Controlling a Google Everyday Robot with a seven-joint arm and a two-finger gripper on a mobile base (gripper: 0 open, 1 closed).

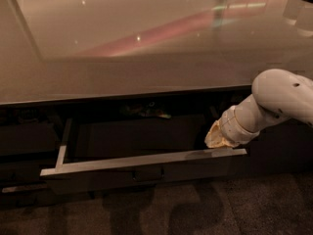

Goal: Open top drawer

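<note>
Presently the top drawer (142,160) stands well out from under the glossy counter surface (146,67). Its pale metal rim runs left to right across the lower half of the view, and one pale side rail (62,148) shows at the left. We see its dark front only at a steep angle, and the small loop handle (148,173) at the centre is a faint dark shape. Inside, the drawer is nearly black. Something greenish-yellow (146,111) lies at the back under the counter edge, too dim for us to name.

The gripper (217,137), tan-coloured, sits at the right end of the rim, touching it or just above it. We cannot make out whether it is parted or closed, nor whether it grips the rim. The white arm (279,99) enters from the right edge and is cut off there.

Pale objects (299,6) at the top right corner are cropped and washed out by reflections. Dark panels (27,141) at the left and the floor (205,209) below are barely separable.
</note>
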